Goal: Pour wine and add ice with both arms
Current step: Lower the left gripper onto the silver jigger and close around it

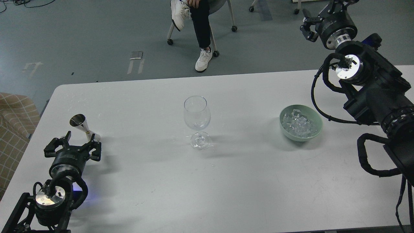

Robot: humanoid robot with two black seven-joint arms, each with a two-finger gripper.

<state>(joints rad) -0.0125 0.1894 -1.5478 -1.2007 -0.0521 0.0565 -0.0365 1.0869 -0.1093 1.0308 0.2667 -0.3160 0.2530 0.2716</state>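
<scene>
An empty clear wine glass [197, 114] stands upright at the middle of the white table [226, 181]. The ice [298, 125], several small clear cubes, lies in a pale green bowl [317, 124] to the right of the glass. A metal jigger [81, 124] stands upright near the left edge. My left gripper [79, 139] is open and empty, just in front of the jigger's base, its fingers not yet around it. My right gripper [318, 17] is high at the far right, beyond the table's back edge, open and empty, partly cut by the top of the frame.
A seated person's legs [202, 29] and a wheeled chair are beyond the table's far edge. A tan checked seat [14, 123] stands by the table's left side. My right arm's thick links [378, 94] and cables hang over the table's right edge, near the bowl.
</scene>
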